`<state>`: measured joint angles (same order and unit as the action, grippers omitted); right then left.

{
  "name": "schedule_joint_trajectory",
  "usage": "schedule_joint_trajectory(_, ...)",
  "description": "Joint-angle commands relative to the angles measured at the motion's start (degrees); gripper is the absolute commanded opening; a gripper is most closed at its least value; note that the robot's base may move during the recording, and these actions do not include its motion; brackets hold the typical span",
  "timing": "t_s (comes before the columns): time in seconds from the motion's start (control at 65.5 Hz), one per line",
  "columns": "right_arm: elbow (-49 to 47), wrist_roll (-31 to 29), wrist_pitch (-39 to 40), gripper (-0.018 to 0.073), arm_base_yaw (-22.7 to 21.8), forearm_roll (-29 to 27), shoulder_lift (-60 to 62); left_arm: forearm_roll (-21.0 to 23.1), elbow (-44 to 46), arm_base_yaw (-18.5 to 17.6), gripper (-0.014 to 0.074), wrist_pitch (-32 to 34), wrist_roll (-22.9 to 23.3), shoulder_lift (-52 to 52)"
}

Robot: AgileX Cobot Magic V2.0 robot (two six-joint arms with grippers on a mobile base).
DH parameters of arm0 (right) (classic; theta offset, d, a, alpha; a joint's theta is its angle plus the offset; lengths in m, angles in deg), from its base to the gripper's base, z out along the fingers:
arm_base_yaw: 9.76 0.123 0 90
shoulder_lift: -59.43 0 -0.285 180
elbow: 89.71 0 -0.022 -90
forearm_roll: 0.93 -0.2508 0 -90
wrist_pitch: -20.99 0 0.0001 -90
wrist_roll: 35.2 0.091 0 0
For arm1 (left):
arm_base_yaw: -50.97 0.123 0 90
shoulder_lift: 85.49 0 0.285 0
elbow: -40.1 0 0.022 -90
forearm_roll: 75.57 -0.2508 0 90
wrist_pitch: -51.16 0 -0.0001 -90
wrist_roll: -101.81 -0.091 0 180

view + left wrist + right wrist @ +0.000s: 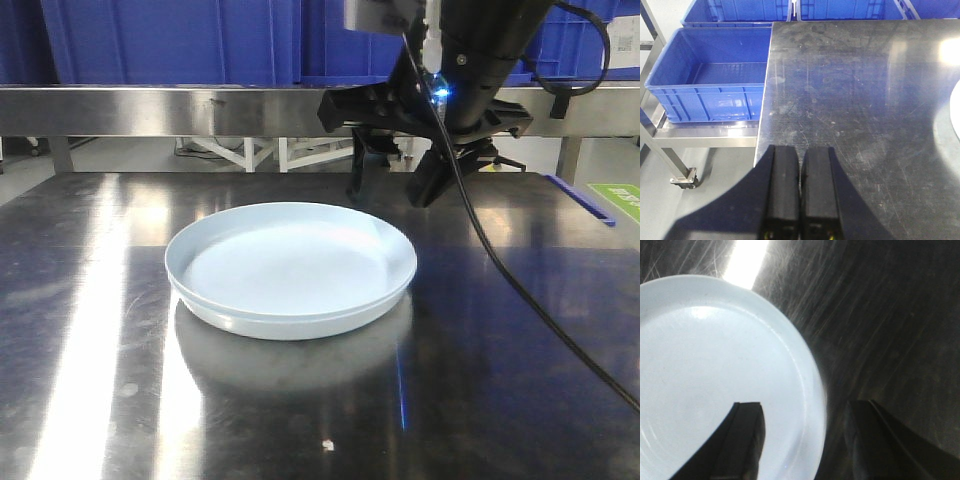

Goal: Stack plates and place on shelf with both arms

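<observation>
Four blue plastic crates (pixel 715 75) show in the left wrist view, standing beside and beyond the edge of the tabletop (pixel 865 100). The nearest one is seen from above with its smooth blue floor in plain sight, while the other three are cut off by the top of the frame, so their contents cannot be told. More blue crate walls stand on top of the shelf (pixel 200 110), whose brushed steel front rail runs across the back of the front view. The plates (pixel 290 270) sit near the middle of the dark, glossy tabletop, in front of the shelf and not on it. They are round, shallow and very pale blue-white, with a low upturned rim and no pattern. Only one round outline shows. A faint line around its outer wall suggests two plates nested one in the other, though that is not certain. The right gripper (pixel 395 180) hangs above the far right edge of the plates with its fingers spread wide. In its own wrist view one finger is over the plate's basin and the other over bare metal, straddling the rim. The left gripper (pixel 800 150) has its two black fingers pressed together with nothing between them, at the table's left edge.
</observation>
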<state>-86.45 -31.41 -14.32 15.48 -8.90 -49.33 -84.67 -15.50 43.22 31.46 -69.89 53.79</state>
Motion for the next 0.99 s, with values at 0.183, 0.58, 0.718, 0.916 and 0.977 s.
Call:
schedule_joint_trajectory(0.183,-2.0,-0.3,1.4,0.0477,-0.2,-0.2,1.8,-0.1,1.5,-0.5,0.0088,4.5,0.2,-0.2)
schedule_joint_trajectory(0.58,-2.0,-0.3,0.6,0.0477,-0.7,-0.2,-0.4,-0.1,1.5,-0.5,0.0088,4.5,0.2,-0.2)
schedule_joint_trajectory(0.718,-2.0,-0.3,0.1,0.0477,-0.7,-0.2,-1.4,-0.1,1.5,-0.5,0.0088,4.5,0.2,-0.2)
schedule_joint_trajectory(0.916,-2.0,-0.3,-0.3,0.0476,-0.7,-0.2,-2.1,-0.1,1.5,-0.5,0.0088,4.5,0.2,-0.2)
schedule_joint_trajectory(0.977,-2.0,-0.3,-0.3,0.0459,-0.7,-0.2,-2.3,-0.1,1.5,-0.5,0.0088,4.5,0.2,-0.2)
